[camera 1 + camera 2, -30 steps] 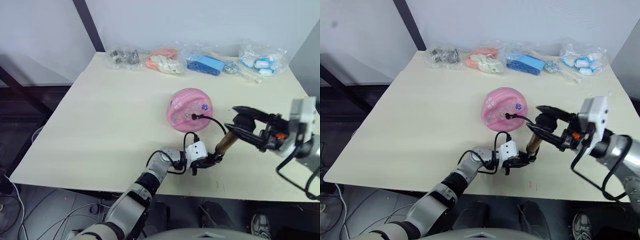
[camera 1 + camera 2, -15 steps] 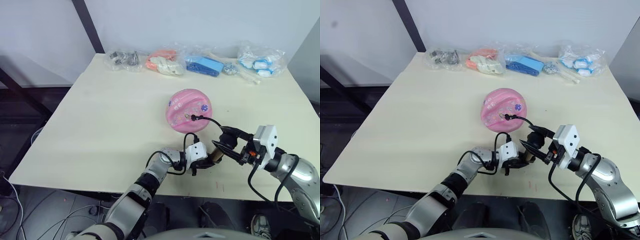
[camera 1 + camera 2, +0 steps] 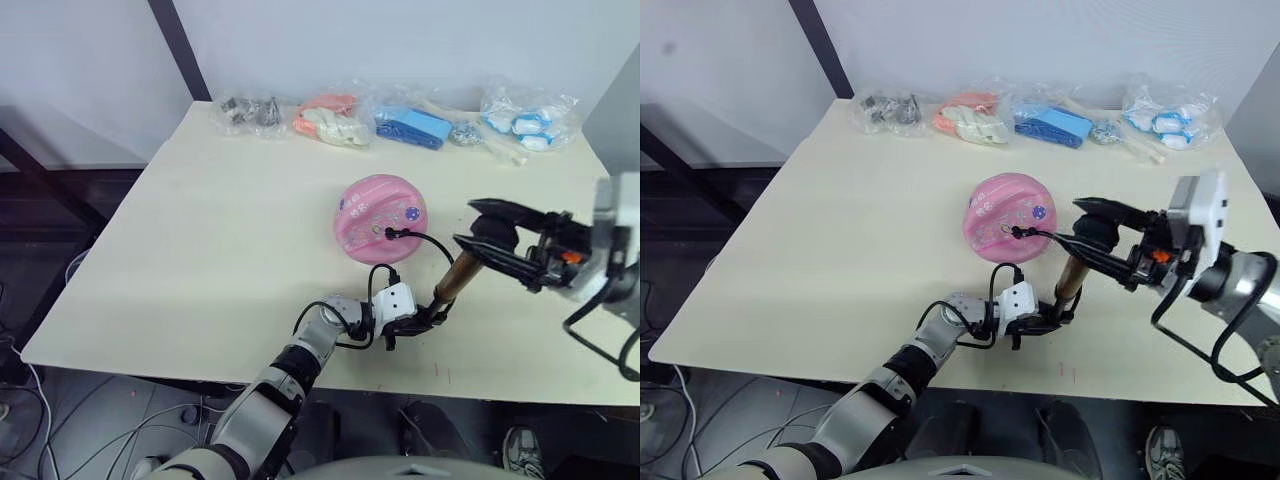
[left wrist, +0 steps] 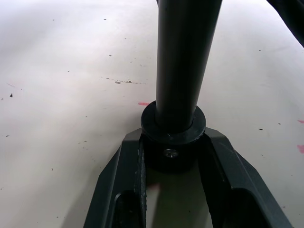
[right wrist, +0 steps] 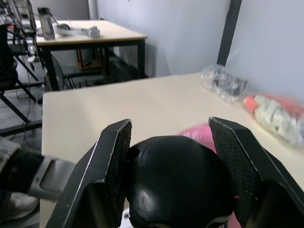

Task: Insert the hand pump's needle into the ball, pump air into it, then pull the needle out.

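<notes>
Here, near the front edge of the cream table (image 3: 200, 250), the left gripper (image 3: 418, 322) clamps the black base cap of the hand pump (image 3: 452, 282), pinning it to the surface. The gold barrel rises at a slant from there toward the right. At its upper end, the right gripper (image 3: 1102, 232) has its two fingers closed around the pump's round black handle, which appears drawn out. A thin black hose loops from the pump to the pink ball (image 3: 380, 219), which sits mid-table. The needle (image 3: 384, 235) is seated in the ball's near side. So insertion looks done and pumping seems under way; the ball looks creased, and pulling the needle out remains. Along the far edge lie several plastic bags (image 3: 400, 122) of small items.
</notes>
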`<action>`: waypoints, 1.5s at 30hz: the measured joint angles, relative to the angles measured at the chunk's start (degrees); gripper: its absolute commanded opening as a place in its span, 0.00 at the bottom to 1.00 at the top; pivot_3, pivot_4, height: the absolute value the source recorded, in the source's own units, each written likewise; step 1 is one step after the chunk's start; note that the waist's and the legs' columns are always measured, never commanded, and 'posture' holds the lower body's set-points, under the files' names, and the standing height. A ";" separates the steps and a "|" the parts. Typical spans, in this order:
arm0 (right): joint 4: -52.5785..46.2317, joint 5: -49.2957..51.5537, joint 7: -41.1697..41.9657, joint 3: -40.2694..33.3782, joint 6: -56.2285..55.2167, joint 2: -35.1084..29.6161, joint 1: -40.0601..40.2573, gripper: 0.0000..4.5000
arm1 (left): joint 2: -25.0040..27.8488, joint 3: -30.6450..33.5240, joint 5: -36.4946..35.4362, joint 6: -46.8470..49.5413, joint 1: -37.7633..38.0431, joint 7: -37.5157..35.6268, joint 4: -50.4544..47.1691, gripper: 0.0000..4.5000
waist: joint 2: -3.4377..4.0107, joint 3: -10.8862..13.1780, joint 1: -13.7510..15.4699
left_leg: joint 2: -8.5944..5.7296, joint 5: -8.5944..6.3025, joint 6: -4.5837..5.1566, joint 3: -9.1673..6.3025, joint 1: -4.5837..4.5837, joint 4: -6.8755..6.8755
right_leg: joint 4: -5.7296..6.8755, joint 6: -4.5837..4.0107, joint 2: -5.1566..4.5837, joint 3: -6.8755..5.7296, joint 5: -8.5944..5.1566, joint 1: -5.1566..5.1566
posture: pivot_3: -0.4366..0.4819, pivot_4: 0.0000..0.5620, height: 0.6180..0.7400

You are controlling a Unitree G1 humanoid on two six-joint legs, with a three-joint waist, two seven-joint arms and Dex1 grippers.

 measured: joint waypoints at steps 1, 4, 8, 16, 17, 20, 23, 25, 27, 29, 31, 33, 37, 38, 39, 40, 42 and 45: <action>0.00 1.32 -0.38 -0.83 0.61 -0.70 -0.62 0.48 | 0.04 0.00 0.00 -0.06 -0.02 -0.02 0.00 0.23 | 0.00 0.04 0.01 | 0.00 0.00 0.00 0.01 -0.01 0.00 | 0.00 0.00 0.00 0.00 0.00 -0.01 | 0.48 0.27 1.00; 0.07 4.93 -1.28 -2.94 2.29 -3.03 -2.27 0.48 | 0.08 0.00 0.00 -0.13 -0.04 -0.13 0.04 0.23 | -0.01 0.06 0.01 | 0.00 0.00 0.00 0.03 -0.01 0.00 | 0.00 0.00 0.00 -0.02 0.00 -0.01 | 0.48 0.27 1.00; 1.14 8.08 -2.14 -4.03 4.46 -4.98 -3.86 0.48 | 0.12 0.01 -0.02 -0.17 -0.06 -0.26 0.04 0.23 | -0.04 0.08 0.01 | 0.00 0.00 0.00 0.05 -0.02 0.00 | -0.01 0.00 0.00 -0.01 0.00 -0.01 | 0.48 0.27 1.00; 1.76 4.71 -1.36 -2.58 4.10 -4.95 -2.24 0.48 | 0.12 -0.03 -0.14 -0.16 -0.04 -0.33 -0.04 0.23 | -0.06 0.09 0.02 | 0.01 0.00 0.00 0.07 -0.13 0.00 | -0.01 0.00 0.01 -0.04 0.01 -0.12 | 0.48 0.27 1.00; 1.22 2.59 -0.87 -1.54 3.23 -4.55 -0.94 0.48 | 0.14 -0.02 -0.14 -0.16 0.02 -0.31 -0.06 0.23 | -0.07 0.08 -0.01 | 0.01 0.00 0.00 0.09 -0.12 -0.01 | -0.01 0.01 0.01 -0.05 0.00 -0.12 | 0.48 0.27 1.00; 0.59 -4.20 -0.42 3.25 -0.58 -0.47 3.03 0.48 | 0.29 -0.01 -0.11 -0.16 0.16 -0.15 -0.07 0.23 | -0.10 -0.01 -0.08 | 0.03 0.00 0.00 0.10 -0.03 -0.01 | -0.01 0.17 0.03 -0.03 -0.09 -0.07 | 0.48 0.27 1.00; 0.63 -10.19 0.64 7.00 -4.32 1.66 5.70 0.48 | 0.34 -0.02 -0.08 -0.18 0.23 -0.05 -0.02 0.23 | -0.06 -0.05 -0.22 | 0.03 0.00 0.00 0.09 0.11 -0.03 | -0.01 0.20 0.04 -0.01 -0.11 0.03 | 0.48 0.27 1.00; 1.26 -15.23 1.62 10.19 -7.83 3.58 7.88 0.48 | 0.33 -0.04 0.06 -0.27 0.31 0.00 -0.02 0.23 | -0.13 -0.09 -0.22 | 0.03 0.00 0.00 0.08 0.12 -0.04 | -0.01 0.21 0.04 -0.02 -0.12 0.03 | 0.48 0.27 1.00; 2.39 -18.38 1.63 12.31 -9.73 6.05 8.85 0.48 | 0.29 -0.05 0.11 -0.27 0.35 0.05 0.01 0.23 | -0.15 -0.15 -0.23 | 0.03 0.00 0.00 0.05 0.13 -0.05 | -0.01 0.21 0.04 0.01 -0.12 0.03 | 0.48 0.27 1.00; 3.39 -20.75 1.77 13.85 -11.10 7.22 9.65 0.48 | 0.26 -0.09 0.12 -0.27 0.44 0.04 0.00 0.23 | -0.20 -0.17 -0.21 | 0.03 0.00 0.00 0.04 0.14 -0.05 | -0.02 0.21 0.05 -0.01 -0.12 0.03 | 0.48 0.27 1.00; 4.35 -22.96 1.80 15.23 -12.72 8.80 10.63 0.48 | 0.11 -0.14 0.10 -0.25 0.55 -0.18 -0.05 0.23 | -0.22 -0.19 -0.19 | 0.03 0.00 0.00 0.02 0.14 -0.06 | -0.02 0.20 0.05 -0.02 -0.11 0.03 | 0.48 0.27 1.00; 6.21 -26.30 1.81 17.47 -15.17 10.50 11.77 0.48 | -0.11 -0.11 0.00 -0.08 0.52 -0.82 -0.14 0.23 | -0.21 -0.21 -0.22 | 0.03 0.00 -0.01 0.03 0.14 -0.07 | -0.02 0.20 0.05 -0.01 -0.12 0.03 | 0.48 0.27 1.00; 7.36 -27.97 1.90 17.88 -16.55 12.28 12.89 0.48 | -0.23 0.21 -0.67 0.85 0.37 -2.25 -0.30 0.23 | -0.14 -0.24 -0.24 | 0.03 0.00 -0.01 -0.01 0.15 -0.09 | -0.02 0.19 0.04 0.04 -0.11 0.03 | 0.48 0.27 1.00; 7.34 -27.63 1.91 17.58 -16.39 12.28 12.83 0.48 | -0.25 0.23 -0.79 0.91 0.34 -2.43 -0.29 0.23 | -0.12 -0.24 -0.24 | 0.01 0.00 -0.01 0.00 0.16 -0.09 | -0.02 0.18 0.03 0.09 -0.11 0.03 | 0.48 0.27 1.00; 7.24 -27.05 1.91 17.07 -15.80 12.26 12.60 0.48 | -0.29 0.24 -0.94 0.93 0.36 -2.64 -0.29 0.23 | -0.12 -0.24 -0.24 | -0.02 -0.01 -0.01 0.02 0.15 -0.09 | -0.04 0.13 0.01 0.13 -0.08 0.02 | 0.48 0.27 1.00; 6.92 -26.30 1.93 16.26 -14.93 12.03 12.09 0.48 | -0.38 0.24 -1.09 1.09 0.38 -3.07 -0.30 0.23 | -0.12 -0.24 -0.22 | -0.05 -0.03 0.04 0.04 0.14 -0.08 | -0.08 0.12 -0.03 0.17 -0.07 0.02 | 0.48 0.27 1.00; 6.77 -23.62 2.31 14.59 -12.16 10.06 11.19 0.48 | -0.48 0.28 -1.68 1.42 0.40 -3.99 -0.31 0.23 | -0.08 -0.19 -0.21 | -0.18 -0.12 0.17 0.11 0.10 -0.07 | -0.14 0.19 -0.19 0.24 -0.11 0.02 | 0.48 0.27 1.00; 6.39 -16.71 2.75 10.57 -6.61 6.57 9.03 0.48 | -0.77 0.27 -2.24 1.60 0.46 -5.05 -0.34 0.23 | 0.06 -0.07 -0.15 | -0.50 -0.27 0.44 0.17 0.02 -0.05 | -0.14 0.42 -0.58 0.29 -0.25 -0.02 | 0.48 0.27 1.00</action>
